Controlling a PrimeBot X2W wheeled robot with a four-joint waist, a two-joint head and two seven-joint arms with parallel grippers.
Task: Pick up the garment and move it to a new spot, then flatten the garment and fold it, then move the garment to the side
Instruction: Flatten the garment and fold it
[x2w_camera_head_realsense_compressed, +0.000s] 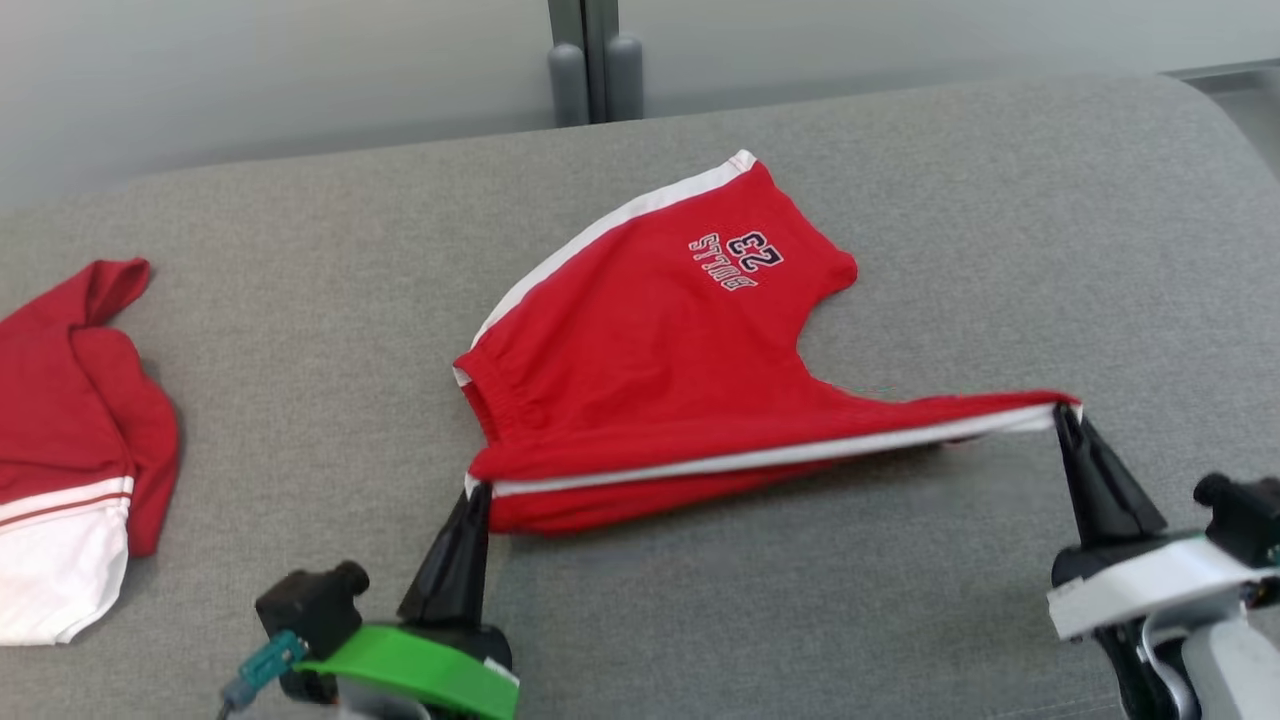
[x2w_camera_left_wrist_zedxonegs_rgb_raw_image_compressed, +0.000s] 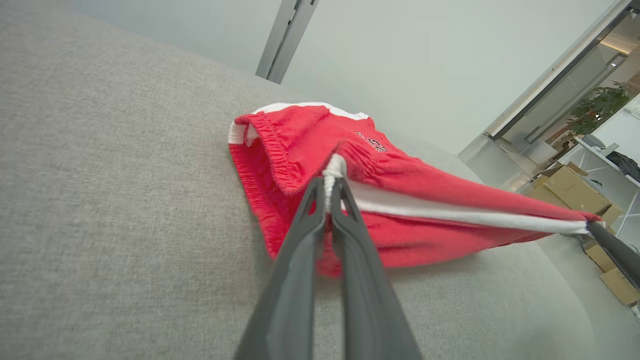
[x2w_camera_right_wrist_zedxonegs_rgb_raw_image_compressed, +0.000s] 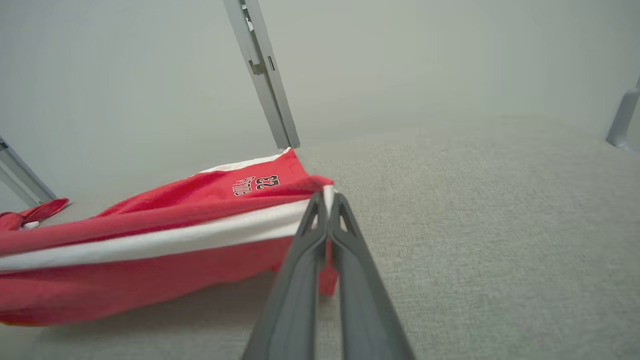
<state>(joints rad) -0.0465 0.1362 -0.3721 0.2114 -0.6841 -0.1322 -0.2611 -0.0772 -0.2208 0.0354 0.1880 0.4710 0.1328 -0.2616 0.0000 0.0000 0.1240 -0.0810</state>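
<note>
On the cushion (x2w_camera_head_realsense_compressed: 300, 230), red shorts (x2w_camera_head_realsense_compressed: 650, 360) taut between left jaws and right jaws, both clamped on the white stripe (x2w_camera_head_realsense_compressed: 780, 456).

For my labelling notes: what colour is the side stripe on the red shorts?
White stripe on red fabric shorts; clearest in right wrist view.

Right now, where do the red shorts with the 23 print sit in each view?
Head view: red shorts at centre, stretched toward lower right.
Left wrist view: from centre out to the right.
Right wrist view: from the left edge to the centre.
Shared landmark: the grey post standing behind them.
</note>
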